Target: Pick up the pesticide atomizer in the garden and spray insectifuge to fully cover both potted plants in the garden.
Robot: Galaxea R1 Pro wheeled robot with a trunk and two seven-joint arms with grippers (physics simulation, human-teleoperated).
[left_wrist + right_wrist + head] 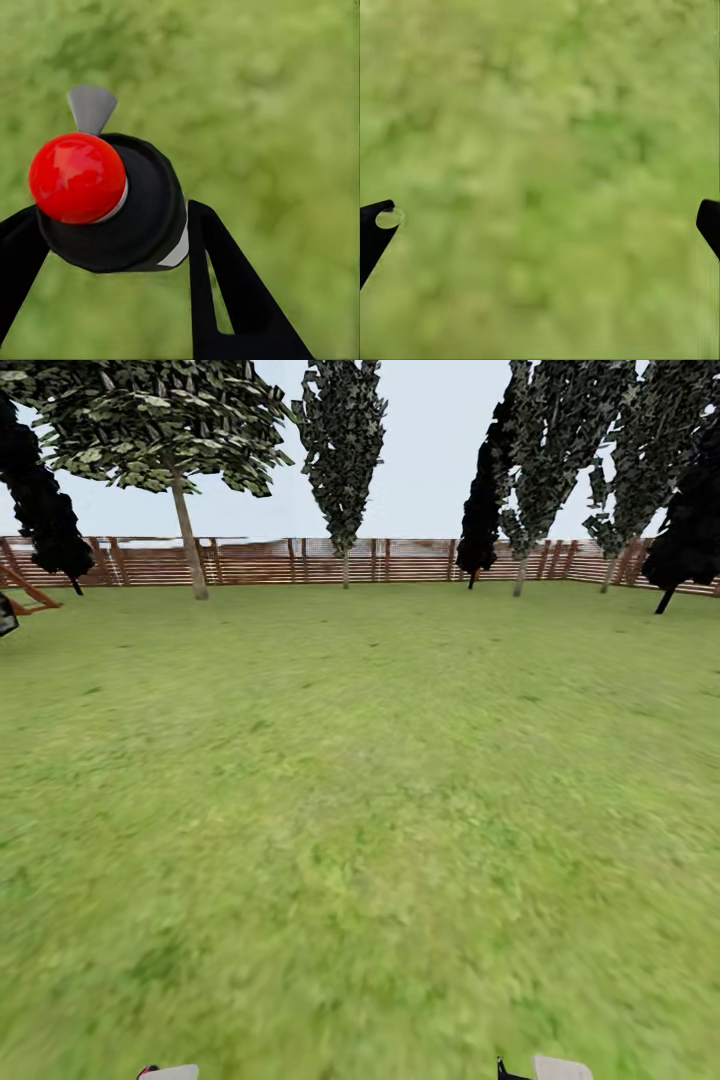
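While aloft — atomizer in left pincer

- no text, label, brand, number or sign can be read anywhere in these pictures.
- the wooden fence at the far edge of the lawn carries no lettering that shows.
- the black object with a red cap seen in the left wrist view has plain surfaces; if any marking is there, it may be too blurred to make out.
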